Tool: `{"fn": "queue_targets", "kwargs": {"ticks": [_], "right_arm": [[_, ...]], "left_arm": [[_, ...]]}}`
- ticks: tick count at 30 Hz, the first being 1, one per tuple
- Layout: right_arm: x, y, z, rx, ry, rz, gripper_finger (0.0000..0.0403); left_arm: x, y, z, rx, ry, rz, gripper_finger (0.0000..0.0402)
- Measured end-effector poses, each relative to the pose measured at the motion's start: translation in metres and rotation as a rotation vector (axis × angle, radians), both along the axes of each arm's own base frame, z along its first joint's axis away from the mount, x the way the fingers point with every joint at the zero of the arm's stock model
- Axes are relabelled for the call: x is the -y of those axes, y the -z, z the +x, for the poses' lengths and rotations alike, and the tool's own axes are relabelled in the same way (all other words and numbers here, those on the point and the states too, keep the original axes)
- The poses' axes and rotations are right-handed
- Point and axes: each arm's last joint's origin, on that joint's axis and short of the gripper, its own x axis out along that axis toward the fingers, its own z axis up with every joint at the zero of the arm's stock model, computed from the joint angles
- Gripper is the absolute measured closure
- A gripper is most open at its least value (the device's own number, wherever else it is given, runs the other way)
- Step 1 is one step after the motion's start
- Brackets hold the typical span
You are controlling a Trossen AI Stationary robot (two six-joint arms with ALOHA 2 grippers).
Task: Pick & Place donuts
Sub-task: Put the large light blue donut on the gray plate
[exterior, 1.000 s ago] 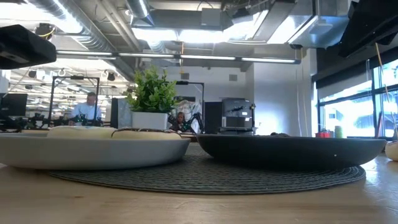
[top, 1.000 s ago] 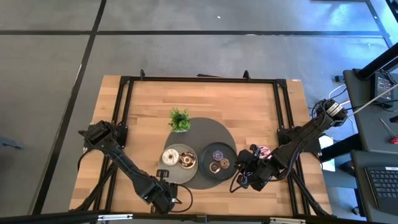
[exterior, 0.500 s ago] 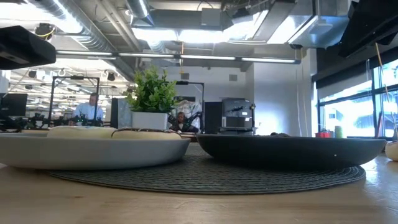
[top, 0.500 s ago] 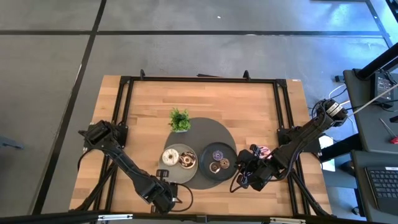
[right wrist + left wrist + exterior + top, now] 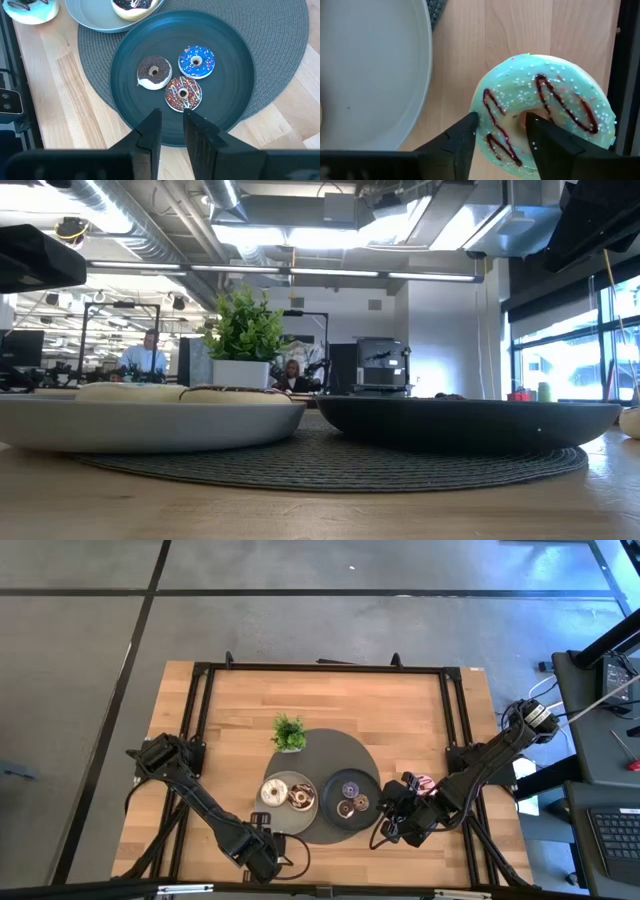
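Note:
My left gripper (image 5: 502, 120) is at the table's near edge (image 5: 262, 855), open across the wall of a mint-green donut (image 5: 545, 100) with dark red drizzle, which lies flat on the wood. My right gripper (image 5: 171, 115) hovers over the near rim of the dark plate (image 5: 125, 110), narrowly open and holding nothing (image 5: 392, 812). That plate holds a chocolate-and-white donut (image 5: 154, 72), a blue sprinkled one (image 5: 196, 61) and a brown sprinkled one (image 5: 183, 93). The grey plate (image 5: 280, 812) carries a white donut (image 5: 273, 792) and a chocolate one (image 5: 301, 798). A pink donut (image 5: 422, 783) lies beside the right arm. My left gripper is open around the side of the green donut's ring (image 5: 495, 107) nearest the grey plate. One finger (image 5: 542, 140) stands in the hole and the other (image 5: 462, 137) against the outer rim. The fingers come from above, pointing down. The donut lies flat on the table.
Both plates sit on a round grey woven mat (image 5: 330, 755), with a small potted plant (image 5: 289, 732) at its far-left rim. A black frame rail (image 5: 626, 75) runs right next to the green donut. Bare wood lies along the table's far half.

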Motion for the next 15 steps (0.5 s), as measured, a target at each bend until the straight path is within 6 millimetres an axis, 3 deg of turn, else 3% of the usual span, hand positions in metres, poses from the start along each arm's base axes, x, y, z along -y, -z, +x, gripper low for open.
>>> {"fn": "queue_targets", "kwargs": {"ticks": [8,15], "right_arm": [[0.0,0.0,0.0,0.0,0.0,0.001,0.032],[0.0,0.0,0.0,-0.001,-0.002,0.0,0.032]], "left_arm": [[0.0002,0.0,-0.0001,-0.006,-0.025,-0.011,0.0214],[0.0003,0.0,0.0,-0.005,-0.01,-0.01,0.0253]]}}
